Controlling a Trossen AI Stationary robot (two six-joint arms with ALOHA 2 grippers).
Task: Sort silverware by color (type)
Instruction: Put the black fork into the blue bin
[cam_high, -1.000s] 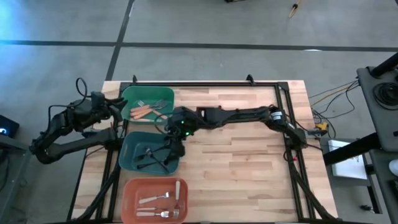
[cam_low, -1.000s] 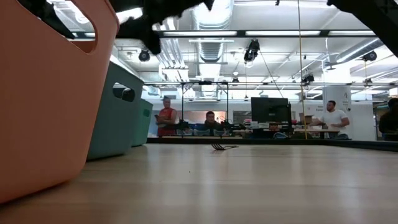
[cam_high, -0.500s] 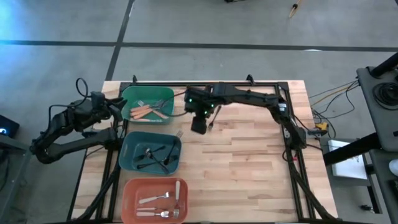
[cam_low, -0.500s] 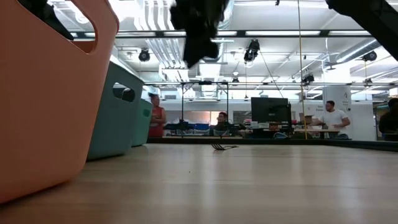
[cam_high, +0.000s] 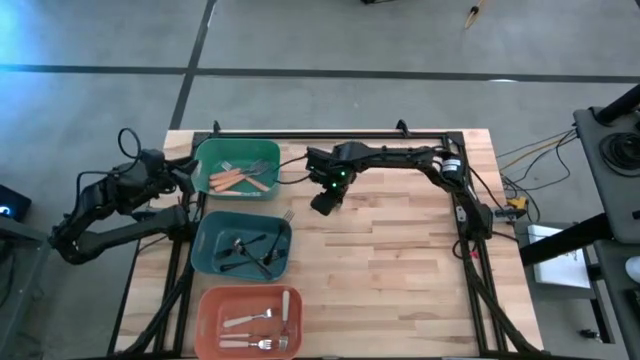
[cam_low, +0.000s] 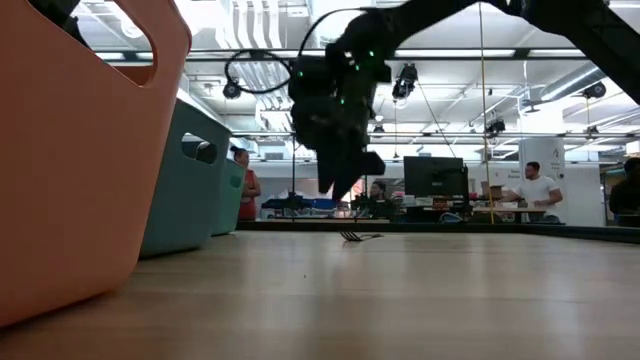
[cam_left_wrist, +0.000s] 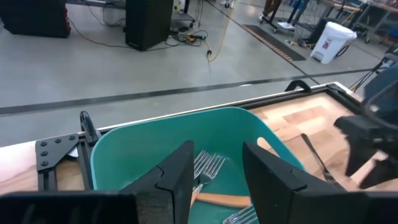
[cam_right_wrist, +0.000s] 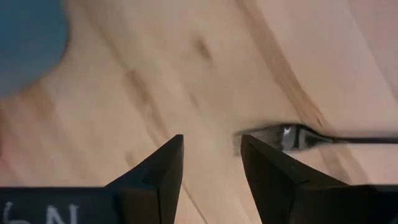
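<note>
You are hovering the open, empty right gripper (cam_high: 322, 203) over the last loose fork (cam_right_wrist: 323, 138) beside the teal bin (cam_high: 205, 232).

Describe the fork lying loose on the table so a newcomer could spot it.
On the table, find the teal bin, middle of three. Some way to its right, under the right gripper, lies a small black-handled fork. Unlike its neighbours, it rests on bare wood, not in a bin.
</note>
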